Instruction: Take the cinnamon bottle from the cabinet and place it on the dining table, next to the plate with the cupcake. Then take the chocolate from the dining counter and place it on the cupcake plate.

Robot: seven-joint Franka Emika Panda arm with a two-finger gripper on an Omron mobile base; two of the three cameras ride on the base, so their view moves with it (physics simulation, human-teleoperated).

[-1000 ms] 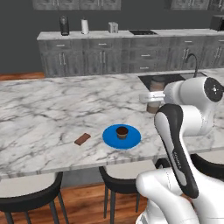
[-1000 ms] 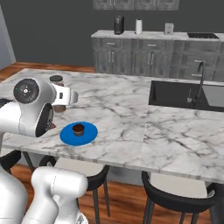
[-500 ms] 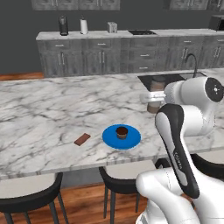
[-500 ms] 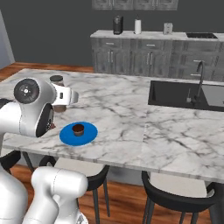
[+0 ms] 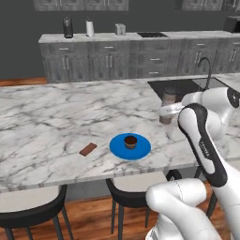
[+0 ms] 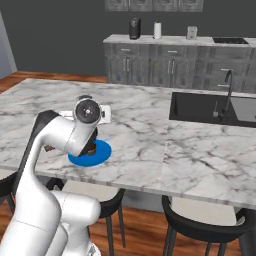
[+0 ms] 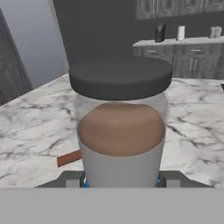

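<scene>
Since a second ago the arm has shifted clearly, keeping the cinnamon bottle [image 5: 168, 106] upright over the dining table [image 5: 42, 122], just right of the plate [image 5: 143, 149] that bears the cupcake [image 5: 131, 141]. From the hand camera the gripper [image 7: 121, 181] pinches the cinnamon bottle [image 7: 120, 127], a finger pressed against each side of its middle. Left of the plate, a little apart, the chocolate [image 5: 88, 149] lies flat on the marble

We see even, diffuse rendered light with no glare; the dining table [image 5: 56, 112] reads bright, the back wall dim. Shadows are faint (softest under the plate [image 5: 130, 146]). At six o'clock the cinnamon bottle [image 7: 120, 127] looks blurred.
</scene>
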